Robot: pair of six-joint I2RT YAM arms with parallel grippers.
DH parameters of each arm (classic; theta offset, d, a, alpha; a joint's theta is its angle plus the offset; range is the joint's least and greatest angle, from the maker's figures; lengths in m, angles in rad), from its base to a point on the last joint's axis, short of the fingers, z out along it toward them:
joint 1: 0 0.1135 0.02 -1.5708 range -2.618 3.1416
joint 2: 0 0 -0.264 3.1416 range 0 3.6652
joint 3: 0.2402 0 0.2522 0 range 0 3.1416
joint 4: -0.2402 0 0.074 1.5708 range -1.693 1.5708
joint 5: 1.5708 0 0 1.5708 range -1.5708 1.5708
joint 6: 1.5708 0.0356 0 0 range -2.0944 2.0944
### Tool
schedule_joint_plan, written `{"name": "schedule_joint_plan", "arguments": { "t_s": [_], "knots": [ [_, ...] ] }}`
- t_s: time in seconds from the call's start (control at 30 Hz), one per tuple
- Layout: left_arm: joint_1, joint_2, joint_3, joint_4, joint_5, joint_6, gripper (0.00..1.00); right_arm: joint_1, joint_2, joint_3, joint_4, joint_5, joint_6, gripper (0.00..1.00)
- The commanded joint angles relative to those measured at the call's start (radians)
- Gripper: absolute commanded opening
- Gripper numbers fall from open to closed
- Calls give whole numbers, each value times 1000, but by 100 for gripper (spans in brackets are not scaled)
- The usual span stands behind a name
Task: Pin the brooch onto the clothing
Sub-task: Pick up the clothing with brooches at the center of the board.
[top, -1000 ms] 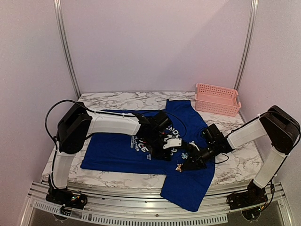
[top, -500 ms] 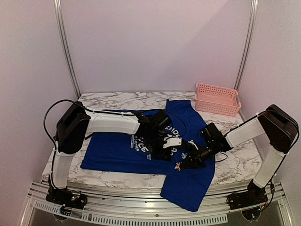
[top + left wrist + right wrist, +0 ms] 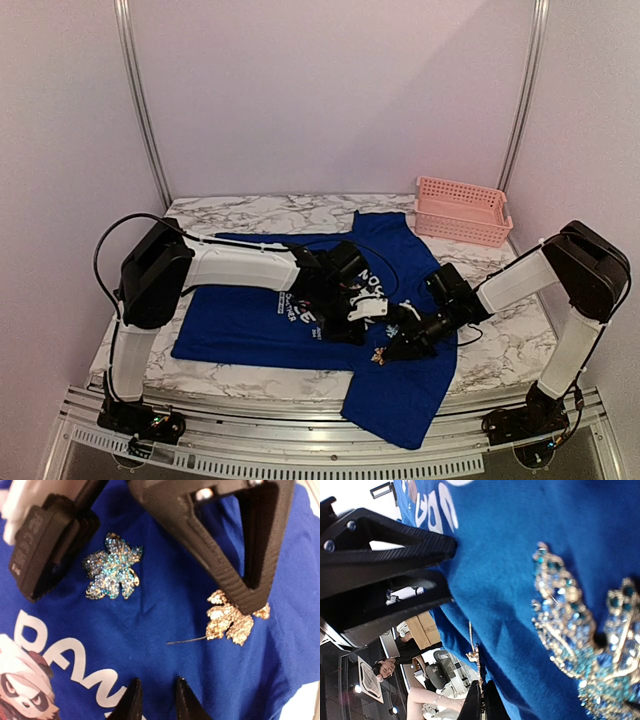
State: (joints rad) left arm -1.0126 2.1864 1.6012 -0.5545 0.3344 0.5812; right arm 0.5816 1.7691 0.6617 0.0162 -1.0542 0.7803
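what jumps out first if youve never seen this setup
Two sparkly brooches lying on a royal-blue T-shirt grab the eye: a blue-teal flower brooch and, to its right in the left wrist view, a gold leaf brooch with its pin sticking out. The left gripper and right gripper crowd over them, the right one shut right at the gold one. A pink basket sits at the table's far right corner.

I work in a robotics lab cell: a marble-patterned table (image 3: 250, 212) boxed in by plain pale walls (image 3: 330, 90) and aluminium posts (image 3: 140, 110), fronted by a slotted metal rail (image 3: 300, 455). Beyond the table edge, my right wrist camera sees a person (image 3: 385, 670), a chair (image 3: 440, 672) and cardboard boxes (image 3: 422, 630).
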Motion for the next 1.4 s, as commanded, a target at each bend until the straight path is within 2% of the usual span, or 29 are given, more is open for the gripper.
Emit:
{"name": "schedule_joint_plan", "arguments": {
  "t_s": [0.0,0.1,0.13,0.63,0.97,1.17,1.37],
  "knots": [
    [-8,10,6,20,-46,-15,17,-4,19,13,4,-4,-8,0],
    [-12,-8,-1,-2,-23,-14,1,-5,18,11,12,-1,-8,0],
    [-15,-15,-6,-5,-19,-15,0,-5,20,12,23,-1,-2,0],
    [-17,-24,25,-31,-17,-55,0,-6,48,3,184,10,59,0],
    [-18,-25,32,-32,-11,-47,0,-10,78,12,155,44,65,0],
    [-17,-33,24,-44,-6,-31,0,-39,38,-56,224,107,140,0],
    [-17,-40,24,-46,-2,-24,0,-59,-11,-59,203,154,154,0]
  ]
}}
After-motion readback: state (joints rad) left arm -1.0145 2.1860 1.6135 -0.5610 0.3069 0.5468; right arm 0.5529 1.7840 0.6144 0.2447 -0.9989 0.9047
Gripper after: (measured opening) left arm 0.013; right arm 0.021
